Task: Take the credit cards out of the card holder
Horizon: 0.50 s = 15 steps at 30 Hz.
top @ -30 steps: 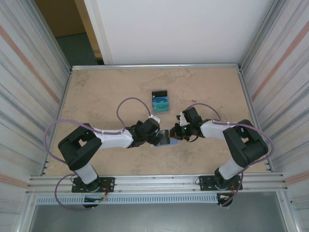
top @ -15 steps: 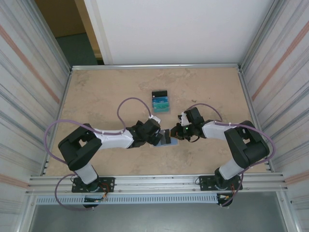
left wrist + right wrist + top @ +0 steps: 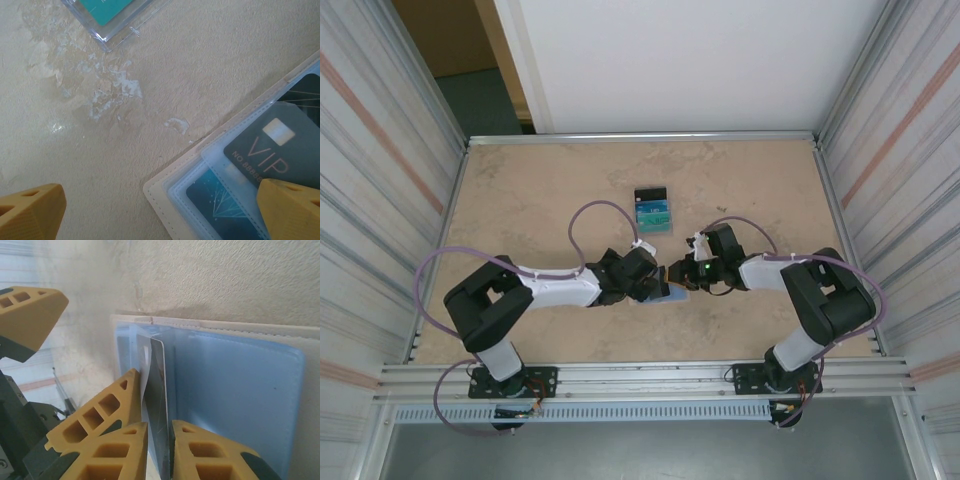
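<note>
- Step: card extraction. Right hand [image 3: 160, 437] narrow, part open around the dark card [image 3: 159, 385] at lower centre, above the card holder [image 3: 235, 385].
- Left hand [image 3: 160, 212] wide, one fingertip over the card holder.
- Next: close on the card, then a straight pull clear of the pocket.

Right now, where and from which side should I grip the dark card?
Grip the dark card by its raised free edge, from above, one finger per face: it stands tilted up out of the card holder, inside the right gripper.
</note>
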### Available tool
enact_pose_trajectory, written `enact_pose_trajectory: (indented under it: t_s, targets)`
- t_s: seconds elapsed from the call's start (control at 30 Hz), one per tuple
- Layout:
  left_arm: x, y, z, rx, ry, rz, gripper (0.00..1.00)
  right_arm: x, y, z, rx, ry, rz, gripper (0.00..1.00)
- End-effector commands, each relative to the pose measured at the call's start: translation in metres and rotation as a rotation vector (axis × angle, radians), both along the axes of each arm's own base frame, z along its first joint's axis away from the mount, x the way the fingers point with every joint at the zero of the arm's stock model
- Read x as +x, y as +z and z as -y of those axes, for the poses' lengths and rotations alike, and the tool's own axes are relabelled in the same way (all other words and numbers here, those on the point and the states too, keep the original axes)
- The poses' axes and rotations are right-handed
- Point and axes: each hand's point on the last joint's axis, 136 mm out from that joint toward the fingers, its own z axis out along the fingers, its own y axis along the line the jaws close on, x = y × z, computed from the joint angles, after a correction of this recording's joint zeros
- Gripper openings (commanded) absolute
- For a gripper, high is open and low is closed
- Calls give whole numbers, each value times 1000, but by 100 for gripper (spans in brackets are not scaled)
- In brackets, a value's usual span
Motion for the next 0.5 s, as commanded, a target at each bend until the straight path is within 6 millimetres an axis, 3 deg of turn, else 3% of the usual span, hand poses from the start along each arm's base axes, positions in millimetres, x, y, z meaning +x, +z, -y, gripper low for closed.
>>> enact_pose_trajectory:
  t_s: [0.0, 0.47]
  targets:
    - [-11, -23, -17, 120, -12, -53, 99, -1, 2, -4, 51, 9, -9, 17]
    - [-11, -19, -15, 106, -9, -47, 99, 3, -9, -8, 58, 9, -23, 9]
